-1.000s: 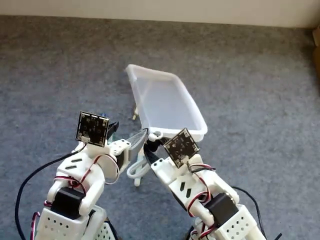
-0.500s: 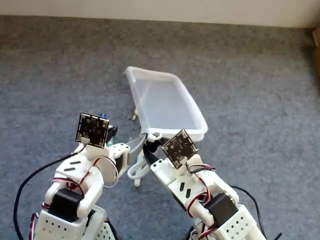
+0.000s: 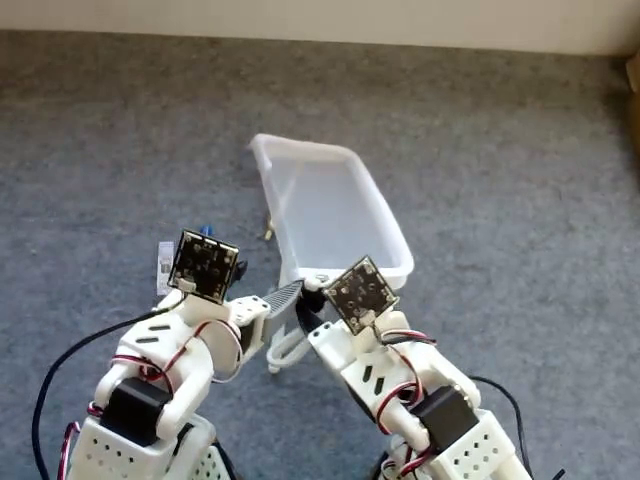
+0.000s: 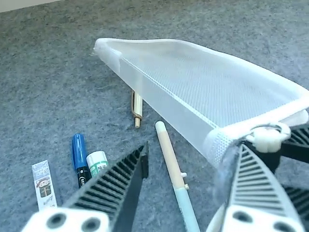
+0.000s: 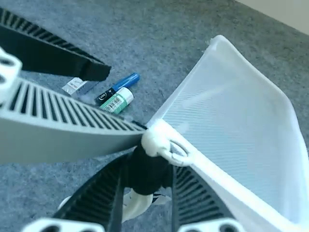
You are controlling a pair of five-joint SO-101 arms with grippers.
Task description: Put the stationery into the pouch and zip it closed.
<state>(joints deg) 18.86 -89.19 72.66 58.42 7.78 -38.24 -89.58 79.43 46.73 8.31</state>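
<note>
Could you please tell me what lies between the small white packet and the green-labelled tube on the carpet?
The blue marker lies between the packet and the tube, as the left wrist view shows.

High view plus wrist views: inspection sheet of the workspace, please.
Surface: grey carpet.
Job's things: white mesh pouch open, nothing seen inside; blue marker, glue stick, cream pen, gold pen and small packet outside on the carpet.
Clutter: nothing seen.
Grippers: left gripper open at the pouch's corner; right gripper shut on that corner by the zip pull.
Cables: red and black wires on both arms.
Surroundings: pale wall beyond the carpet.
</note>
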